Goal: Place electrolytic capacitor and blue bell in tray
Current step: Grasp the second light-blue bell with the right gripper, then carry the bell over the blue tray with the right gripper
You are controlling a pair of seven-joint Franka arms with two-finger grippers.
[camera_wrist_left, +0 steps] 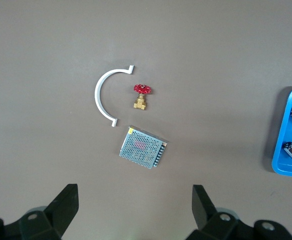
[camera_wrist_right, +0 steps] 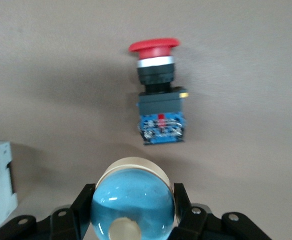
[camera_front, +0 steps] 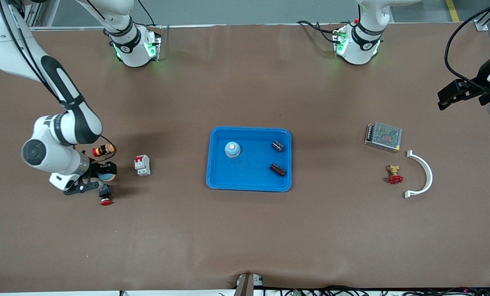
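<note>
Down at the right arm's end of the table, the right gripper is clenched on a blue bell — its fingers press against both sides of the rounded blue dome, whose pale base rim shows just above the dome in the right wrist view. Just beside this bell, nearer the front camera, lies a red emergency-stop button on its side, its red cap pointing away from the gripper. A small orange-and-red cylindrical part sits just beside the gripper, farther from the front camera, and a white circuit breaker stands near it, toward the tray.

The tray lies at the middle of the table. In it sit another blue bell at the end toward the right arm and two dark electrolytic capacitors toward the left arm's end — one capacitor farther from the front camera, the other capacitor nearer to it, the two apart from each other.

The left gripper waits high over the left arm's end of the table, its fingers spread wide and holding nothing. Below it on the table are a metal mesh power supply, a brass valve with a red handwheel nearer the front camera, and a white curved bracket just beside the valve.
</note>
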